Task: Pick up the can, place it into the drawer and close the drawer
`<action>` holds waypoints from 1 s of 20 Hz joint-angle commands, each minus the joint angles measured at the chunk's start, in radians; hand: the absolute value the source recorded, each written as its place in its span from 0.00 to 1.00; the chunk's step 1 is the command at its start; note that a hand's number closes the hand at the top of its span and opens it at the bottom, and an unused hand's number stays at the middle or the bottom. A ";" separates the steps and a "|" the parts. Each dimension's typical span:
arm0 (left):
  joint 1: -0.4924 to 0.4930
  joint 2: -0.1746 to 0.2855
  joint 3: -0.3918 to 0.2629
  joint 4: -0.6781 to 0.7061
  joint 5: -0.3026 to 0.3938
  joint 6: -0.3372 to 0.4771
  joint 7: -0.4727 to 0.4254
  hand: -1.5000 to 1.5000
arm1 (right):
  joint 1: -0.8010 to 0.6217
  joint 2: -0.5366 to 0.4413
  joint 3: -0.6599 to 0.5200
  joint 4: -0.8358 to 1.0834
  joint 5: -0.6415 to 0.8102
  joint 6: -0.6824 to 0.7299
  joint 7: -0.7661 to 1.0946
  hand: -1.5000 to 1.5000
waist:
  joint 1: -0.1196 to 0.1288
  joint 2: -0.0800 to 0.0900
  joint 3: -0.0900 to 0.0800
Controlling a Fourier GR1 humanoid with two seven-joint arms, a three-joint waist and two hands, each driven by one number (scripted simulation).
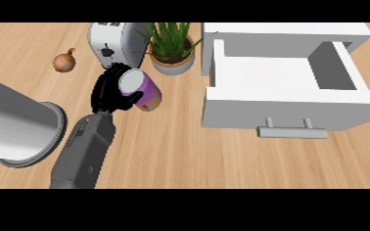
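One forearm shows, at the 7 o'clock edge of the worktop. At 9 o'clock lies a grey metal vessel, open rim toward the centre; its type cannot be confirmed. An onion sits at 10 o'clock, and a white toaster stands near it at 11 o'clock.

The left robot hand is in front of the toaster. Its fingers and thumb are curled round the can, which is tilted: pale lid toward 11 o'clock, purple wall toward 5 o'clock. The tilt is judged to follow from the side grasp, with the palm facing 3 o'clock so that the can sits on the drawer side. Whether the can touches the worktop cannot be determined. The forearm slopes from 7 o'clock toward 1 o'clock.

A potted plant stands near the can, at its 1 o'clock. The white drawer, at 2 o'clock, is pulled open with its handle facing 6 o'clock, so the cavity accepts the can from above. The can is not yet inside.
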 commanded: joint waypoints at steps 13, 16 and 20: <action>-0.025 -0.045 -0.255 -0.618 -0.014 0.432 0.452 1.00 | -0.001 0.008 -0.027 -0.046 -0.052 0.010 0.033 0.00 | -0.035 0.014 -0.002; -0.037 -0.045 -0.324 -0.695 -0.017 0.481 0.533 1.00 | -0.134 -0.016 0.030 0.075 0.061 -0.023 0.015 0.00 | -0.024 0.015 -0.002; -0.178 -0.045 -0.336 -0.576 0.004 0.580 0.531 1.00 | -0.032 -0.044 -0.023 0.003 -0.080 -0.005 0.040 0.00 | -0.042 0.016 -0.002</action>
